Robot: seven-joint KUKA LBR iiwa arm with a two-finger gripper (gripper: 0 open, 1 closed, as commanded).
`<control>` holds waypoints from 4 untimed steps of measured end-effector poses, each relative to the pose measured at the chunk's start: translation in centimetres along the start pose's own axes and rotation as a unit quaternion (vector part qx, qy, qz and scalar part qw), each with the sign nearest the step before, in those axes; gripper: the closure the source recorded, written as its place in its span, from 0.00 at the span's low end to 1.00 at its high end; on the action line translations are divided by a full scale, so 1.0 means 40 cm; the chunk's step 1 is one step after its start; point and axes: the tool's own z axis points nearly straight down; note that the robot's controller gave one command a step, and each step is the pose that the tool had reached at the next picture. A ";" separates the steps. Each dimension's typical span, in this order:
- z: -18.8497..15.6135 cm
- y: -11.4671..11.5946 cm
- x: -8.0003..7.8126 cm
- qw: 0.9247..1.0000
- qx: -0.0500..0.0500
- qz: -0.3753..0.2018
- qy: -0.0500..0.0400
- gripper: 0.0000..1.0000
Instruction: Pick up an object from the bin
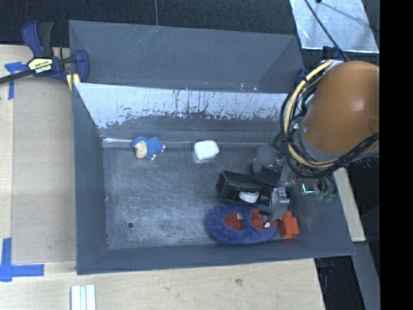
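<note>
Blue rounded thing [219, 230], perhaps a slipper, lies beneath the pincer [276, 216], spread unclear.

Open across near-left floor of grey metal bin [148, 205]; 3 obstacles near right: floppy blue fabric pouch [221, 231], black rectangular case [233, 185], orange block [290, 227].

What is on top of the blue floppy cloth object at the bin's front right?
Two small orange-red round pieces show on the blue floppy cloth object; the pincer covers its right end, so anything there is hidden.
</note>
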 end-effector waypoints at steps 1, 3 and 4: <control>0.348 0.049 -0.067 0.997 0.000 0.077 -0.022 0.00; -0.066 0.046 -0.139 0.998 0.000 0.069 -0.009 1.00; 0.237 0.055 -0.042 0.995 0.000 0.099 -0.001 1.00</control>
